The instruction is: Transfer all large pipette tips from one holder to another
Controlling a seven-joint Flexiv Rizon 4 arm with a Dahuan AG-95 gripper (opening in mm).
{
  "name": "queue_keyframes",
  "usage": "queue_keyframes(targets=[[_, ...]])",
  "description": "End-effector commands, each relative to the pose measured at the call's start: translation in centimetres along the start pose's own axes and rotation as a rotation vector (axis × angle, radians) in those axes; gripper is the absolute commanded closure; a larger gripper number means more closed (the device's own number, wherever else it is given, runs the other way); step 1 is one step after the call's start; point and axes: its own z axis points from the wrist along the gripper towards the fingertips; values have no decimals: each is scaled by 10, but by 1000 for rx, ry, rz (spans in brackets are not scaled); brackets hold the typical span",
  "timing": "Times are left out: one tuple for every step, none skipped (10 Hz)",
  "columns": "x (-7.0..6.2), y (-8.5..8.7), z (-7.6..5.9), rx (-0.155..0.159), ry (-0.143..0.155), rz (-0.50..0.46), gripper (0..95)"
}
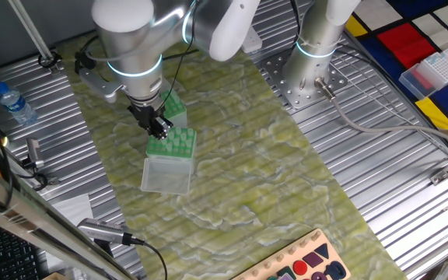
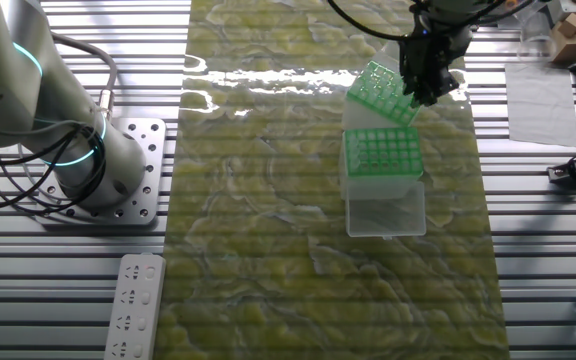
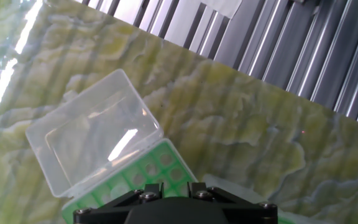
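Observation:
The large pipette tips (image 1: 171, 141) are pale mint-green cones in a tight grid in a box with its clear lid (image 1: 166, 175) folded open towards the front. They also show in the other fixed view (image 2: 381, 152) and the hand view (image 3: 148, 177). A flat darker-green rack plate (image 1: 175, 106) lies just behind them, tilted in the other fixed view (image 2: 380, 90). My gripper (image 1: 159, 127) hangs low over the far left corner of the tip grid, next to the plate (image 2: 425, 92). Its fingertips are hidden, so I cannot tell if it holds a tip.
A water bottle (image 1: 14, 103) lies at the left on the ribbed metal table. The second arm's base (image 1: 311, 74) stands at the back. A clear plastic box (image 1: 440, 68) sits far right. A toy board (image 1: 306, 260) lies at the front edge of the green mat.

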Motion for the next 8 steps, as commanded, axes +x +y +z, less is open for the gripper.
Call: queue_keyframes(targets=[[0,2,1,0,3,10,760],[0,2,1,0,3,12,760],[0,4,2,2,2,20,760],[0,4,2,3,3,22,950],[0,4,2,3,3,23,950],[0,4,2,3,5,27,950],[0,4,2,2,5,27,950],[0,4,2,2,6,27,950]])
